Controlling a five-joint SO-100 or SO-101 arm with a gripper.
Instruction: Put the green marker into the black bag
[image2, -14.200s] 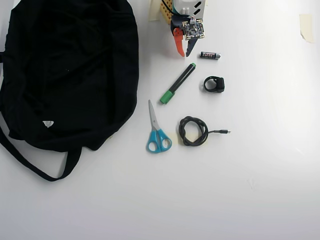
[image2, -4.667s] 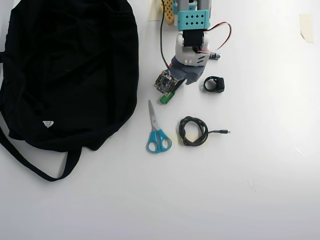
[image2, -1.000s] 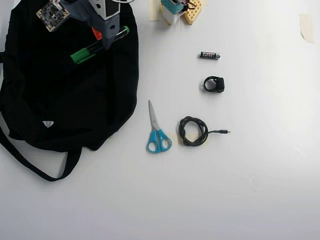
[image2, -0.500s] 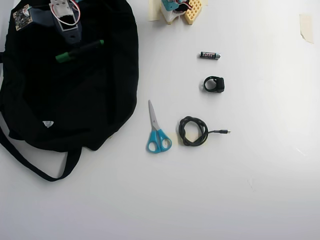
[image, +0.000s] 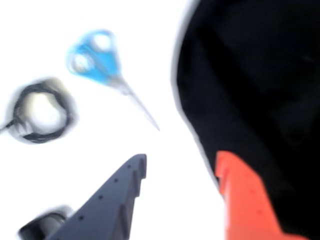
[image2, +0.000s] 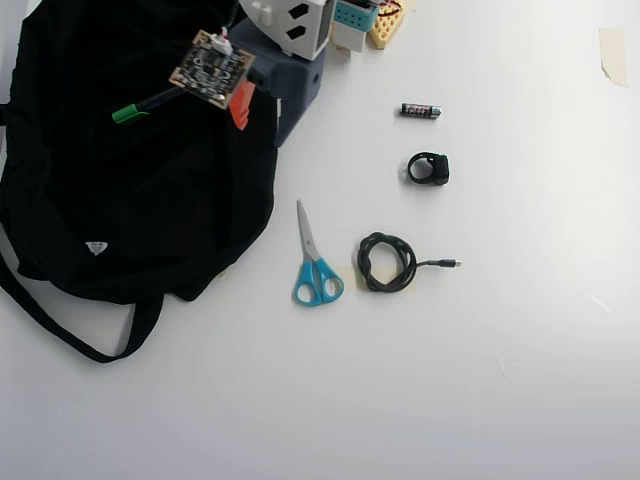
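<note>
Marker, green (image2: 135, 109): over black bag (image2: 120, 200), seemingly near fingers (image2: 225, 100); grip unconfirmed. Wrist view: fingers spread, empty between. Light, rigid, slick barrel; best pinched mid-barrel. Bag soft, floppy.

Black bag (image2: 140, 200) with a white triangular tag; green-capped marker (image2: 140, 106); blue-handled scissors (image2: 315, 265); black coiled cable (image2: 387, 262); white table (image2: 500, 380); claw (image: 182, 167) orange and dark grey.
</note>
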